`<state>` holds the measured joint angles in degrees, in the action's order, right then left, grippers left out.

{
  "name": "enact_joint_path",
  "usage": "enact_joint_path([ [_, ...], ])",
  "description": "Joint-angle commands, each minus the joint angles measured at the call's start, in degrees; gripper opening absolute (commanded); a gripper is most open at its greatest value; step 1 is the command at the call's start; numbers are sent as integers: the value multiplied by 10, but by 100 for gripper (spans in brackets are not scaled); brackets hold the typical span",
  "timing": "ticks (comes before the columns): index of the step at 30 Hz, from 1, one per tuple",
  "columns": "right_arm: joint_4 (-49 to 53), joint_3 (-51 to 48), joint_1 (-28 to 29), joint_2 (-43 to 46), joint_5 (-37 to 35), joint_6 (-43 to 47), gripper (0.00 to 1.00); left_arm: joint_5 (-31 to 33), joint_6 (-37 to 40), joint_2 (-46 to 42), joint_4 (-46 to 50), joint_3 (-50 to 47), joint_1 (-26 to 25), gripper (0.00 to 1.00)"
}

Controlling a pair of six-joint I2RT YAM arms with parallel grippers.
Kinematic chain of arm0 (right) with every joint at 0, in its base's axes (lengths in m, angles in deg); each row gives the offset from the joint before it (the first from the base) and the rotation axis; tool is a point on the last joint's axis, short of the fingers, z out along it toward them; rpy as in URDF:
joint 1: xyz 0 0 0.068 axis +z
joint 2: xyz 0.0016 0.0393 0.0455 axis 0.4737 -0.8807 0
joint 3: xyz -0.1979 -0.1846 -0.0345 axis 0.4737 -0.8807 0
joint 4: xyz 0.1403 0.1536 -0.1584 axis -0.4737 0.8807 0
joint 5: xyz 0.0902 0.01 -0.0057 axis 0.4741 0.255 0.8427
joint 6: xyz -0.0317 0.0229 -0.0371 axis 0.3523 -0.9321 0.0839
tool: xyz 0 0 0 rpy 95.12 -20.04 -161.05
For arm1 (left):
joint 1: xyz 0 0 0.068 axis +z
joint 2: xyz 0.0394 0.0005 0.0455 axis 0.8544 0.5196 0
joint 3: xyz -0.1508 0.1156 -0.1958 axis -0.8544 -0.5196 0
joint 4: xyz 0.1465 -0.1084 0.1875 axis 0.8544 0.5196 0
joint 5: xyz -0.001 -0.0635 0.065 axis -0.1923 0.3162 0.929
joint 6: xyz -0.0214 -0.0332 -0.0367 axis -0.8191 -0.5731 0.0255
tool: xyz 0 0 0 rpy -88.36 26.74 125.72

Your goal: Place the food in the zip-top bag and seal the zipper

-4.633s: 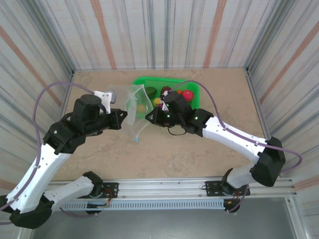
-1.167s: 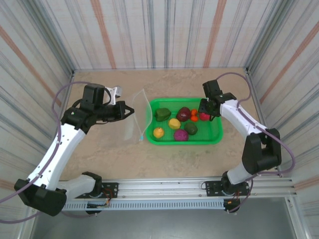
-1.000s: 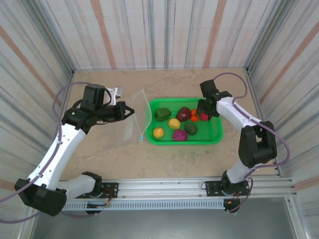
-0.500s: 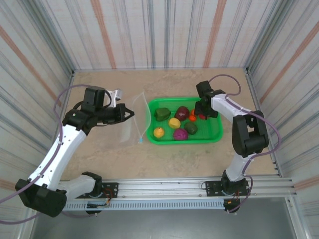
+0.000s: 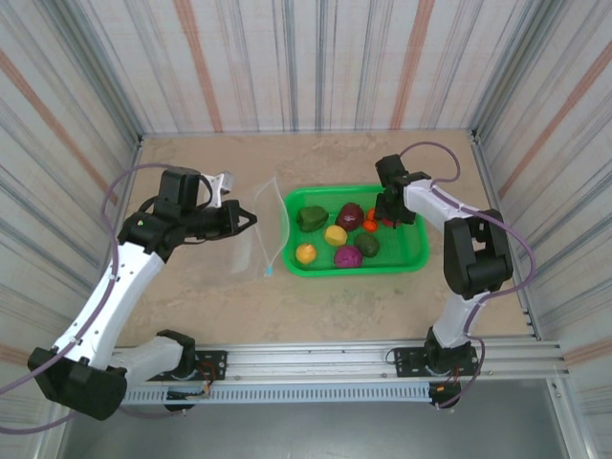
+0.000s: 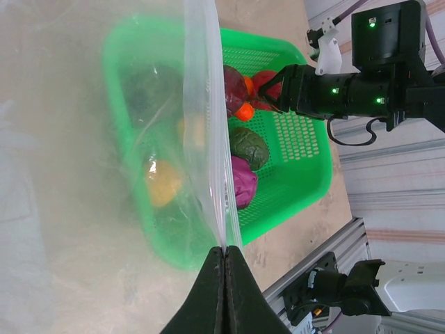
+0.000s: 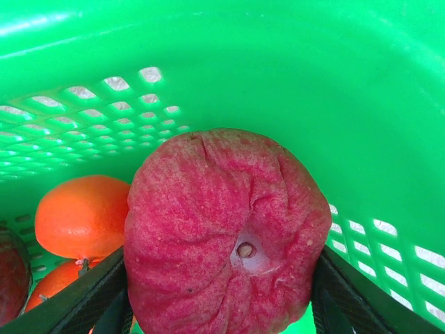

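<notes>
The clear zip-top bag (image 5: 256,237) hangs upright left of the basket, and my left gripper (image 5: 251,218) is shut on its mouth edge. In the left wrist view the zipper (image 6: 208,139) runs up from those closed fingertips (image 6: 226,249). The food lies in the green mesh basket (image 5: 413,256): a dark green piece (image 5: 311,219), a maroon one (image 5: 350,216), a yellow one (image 5: 334,236), a purple one (image 5: 347,256) and others. My right gripper (image 5: 389,218) reaches into the basket's far right corner. Its fingers (image 7: 111,292) press both sides of the pink-red fruit (image 7: 222,223), beside an orange piece (image 7: 80,216).
Striped walls close in the table on three sides. The basket wall (image 7: 334,90) stands just behind the pink-red fruit. Bare tabletop (image 5: 316,316) lies in front of the basket and the bag. The metal rail (image 5: 316,368) runs along the near edge.
The right gripper has moved well to the right and down into the basket's far right corner and closed around the pink-red fruit. The basket has shifted slightly. The left gripper keeps its grip on the bag.
</notes>
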<state>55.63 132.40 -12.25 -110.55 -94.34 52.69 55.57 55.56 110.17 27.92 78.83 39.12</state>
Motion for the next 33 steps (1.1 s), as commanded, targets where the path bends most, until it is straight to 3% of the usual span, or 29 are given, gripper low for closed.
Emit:
enact_joint_path([
  [1, 6, -15, -6, 26, -21, 1, 42, -12, 3, -13, 8, -1, 3, 0],
  [14, 63, 1, 26, 206, -9, -1, 43, -27, 40, -3, 41, 56, -9, 0],
  [19, 44, 6, 76, 292, 83, 10, 43, -31, 46, -4, 40, 60, -10, 0],
  [26, 2, 52, 194, 344, 246, 17, 42, -33, 46, -2, 35, 67, -17, 0],
  [33, -55, 82, 285, 320, 289, -1, 42, -33, 39, -1, 30, 71, -29, 0],
])
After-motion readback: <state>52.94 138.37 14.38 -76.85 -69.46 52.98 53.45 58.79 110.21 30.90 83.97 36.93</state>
